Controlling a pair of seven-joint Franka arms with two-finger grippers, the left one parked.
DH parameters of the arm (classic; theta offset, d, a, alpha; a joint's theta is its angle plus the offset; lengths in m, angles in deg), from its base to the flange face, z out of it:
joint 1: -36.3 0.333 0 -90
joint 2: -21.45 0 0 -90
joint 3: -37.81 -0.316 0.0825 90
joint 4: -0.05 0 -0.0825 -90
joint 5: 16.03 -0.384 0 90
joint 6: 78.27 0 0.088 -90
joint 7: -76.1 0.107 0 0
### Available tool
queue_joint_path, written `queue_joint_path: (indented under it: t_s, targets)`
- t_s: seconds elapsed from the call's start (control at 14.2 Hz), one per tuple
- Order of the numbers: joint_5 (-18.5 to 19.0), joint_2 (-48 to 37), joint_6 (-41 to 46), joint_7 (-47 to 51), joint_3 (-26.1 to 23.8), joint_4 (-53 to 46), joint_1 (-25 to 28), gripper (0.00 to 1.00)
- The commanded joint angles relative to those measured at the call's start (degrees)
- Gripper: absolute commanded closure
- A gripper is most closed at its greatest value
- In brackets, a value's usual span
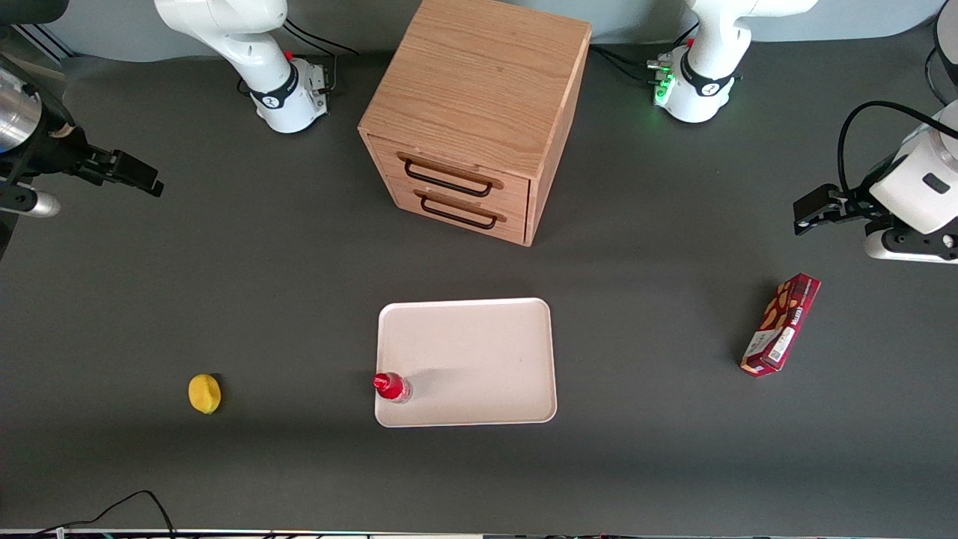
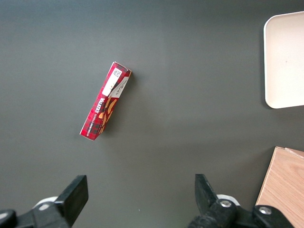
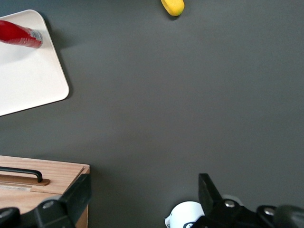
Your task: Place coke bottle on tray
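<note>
Red-capped, the coke bottle [image 1: 392, 387] stands upright on the tray [image 1: 479, 352], in the corner nearest the lemon [image 1: 204, 394]. You will find the gripper [image 1: 138, 176] well apart from it, raised at the working arm's end of the table, fingers spread and empty.

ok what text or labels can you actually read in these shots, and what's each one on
No text here can be read for certain.
Snack box: white brand lettering along its red face and a white sticker with small print, both too blurred to read.
Coke bottle, standing on the tray: red label, script too small to read.
Drawer cabinet, lemon: no text.
The hand, open, away from the bottle: no markings.
</note>
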Motion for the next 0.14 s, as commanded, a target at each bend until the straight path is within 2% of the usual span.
queue_joint_path:
  t_s: [0.0,0.07]
  targets:
    - [-1.78,-0.11,0.22,-1.29,0.73,-0.92,0.32,0.0]
    - [-1.78,0.34,1.01,-1.21,0.73,-1.89,0.32,0.0]
